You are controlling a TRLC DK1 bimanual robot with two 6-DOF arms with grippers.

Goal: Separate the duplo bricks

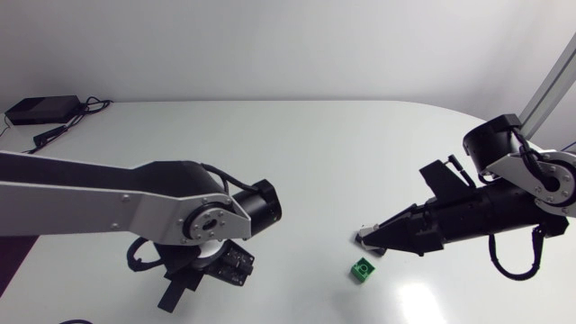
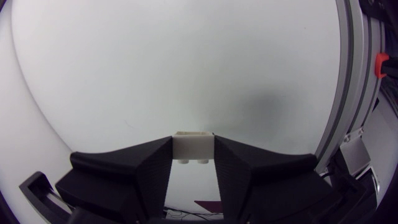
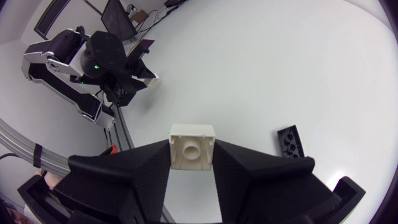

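Two white duplo bricks are held apart, one in each gripper. In the left wrist view my left gripper [image 2: 193,163] is shut on a white brick [image 2: 193,147], its plain side facing the camera. In the right wrist view my right gripper [image 3: 192,163] is shut on the other white brick [image 3: 192,147], its hollow underside showing. The head view shows the right gripper [image 1: 366,238] low over the table's front right, with its white brick [image 1: 363,236] at the tips. A green brick [image 1: 362,270] lies on the table just in front of it. The left gripper [image 1: 232,265] is tucked under its arm at front left.
A black box [image 1: 40,110] with cables sits at the back left corner of the table [image 1: 315,153]. A small flat black piece with holes [image 3: 289,140] shows beside the right gripper. My left arm [image 3: 99,56] is seen across the table.
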